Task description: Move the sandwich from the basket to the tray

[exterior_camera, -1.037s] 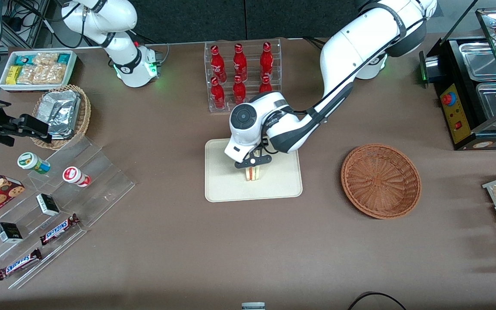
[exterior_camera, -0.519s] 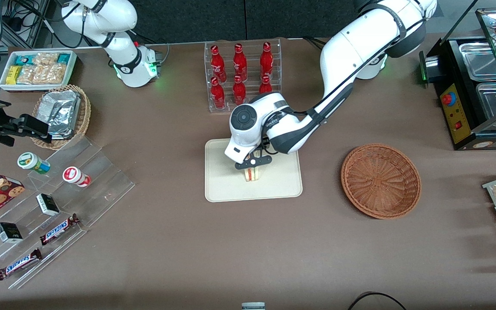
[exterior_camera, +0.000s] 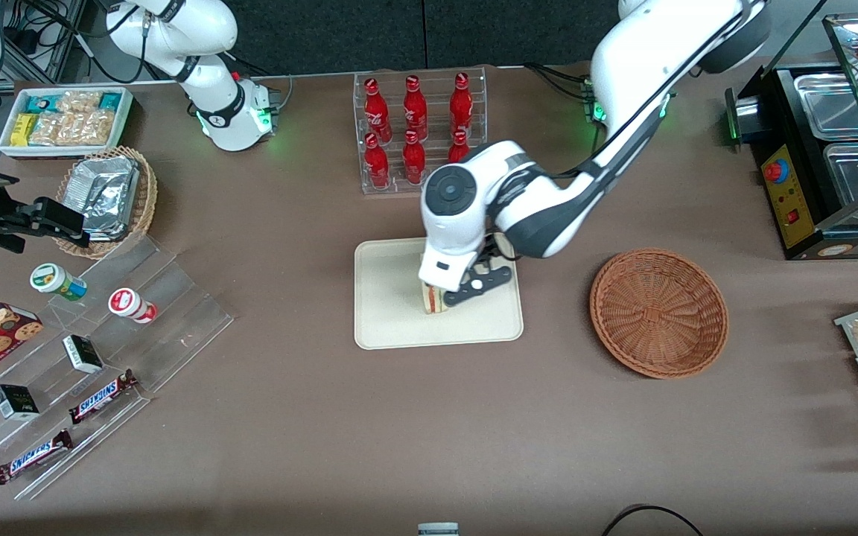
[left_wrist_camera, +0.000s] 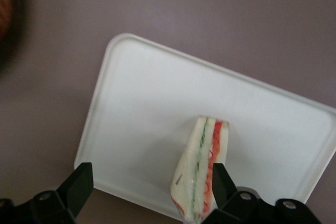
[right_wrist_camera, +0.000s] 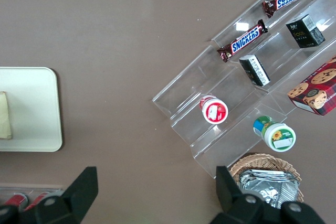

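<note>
Sandwich (left_wrist_camera: 202,169) on tray (left_wrist_camera: 136,108), under open pincer (left_wrist_camera: 149,184).

arm: glossy white shells | joints: dark grey | cable: black | gripper (exterior_camera: 466,292): black fingers

The sandwich (left_wrist_camera: 203,169) is seen standing on the tray (left_wrist_camera: 142,108), its red and green filling edge turned upward. The gripper (left_wrist_camera: 149,184) is held above it, fingers (left_wrist_camera: 77,184) spread wide, one fingertip just beside the sandwich.
</note>
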`<control>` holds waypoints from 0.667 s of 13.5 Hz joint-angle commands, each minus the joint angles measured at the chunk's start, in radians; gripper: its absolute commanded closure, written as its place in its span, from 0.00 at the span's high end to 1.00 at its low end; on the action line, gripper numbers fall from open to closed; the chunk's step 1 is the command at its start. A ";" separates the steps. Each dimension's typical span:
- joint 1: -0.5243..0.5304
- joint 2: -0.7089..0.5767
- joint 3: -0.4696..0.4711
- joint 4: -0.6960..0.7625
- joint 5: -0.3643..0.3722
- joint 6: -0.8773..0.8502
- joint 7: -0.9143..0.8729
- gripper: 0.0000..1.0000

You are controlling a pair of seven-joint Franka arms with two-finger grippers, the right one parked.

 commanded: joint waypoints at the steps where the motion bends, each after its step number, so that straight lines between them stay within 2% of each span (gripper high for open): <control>1: 0.068 -0.051 -0.014 -0.016 0.009 -0.044 0.010 1.00; 3: 0.121 -0.106 -0.013 -0.021 -0.039 -0.067 0.097 1.00; 9: 0.322 -0.301 -0.011 -0.016 -0.192 -0.298 0.496 1.00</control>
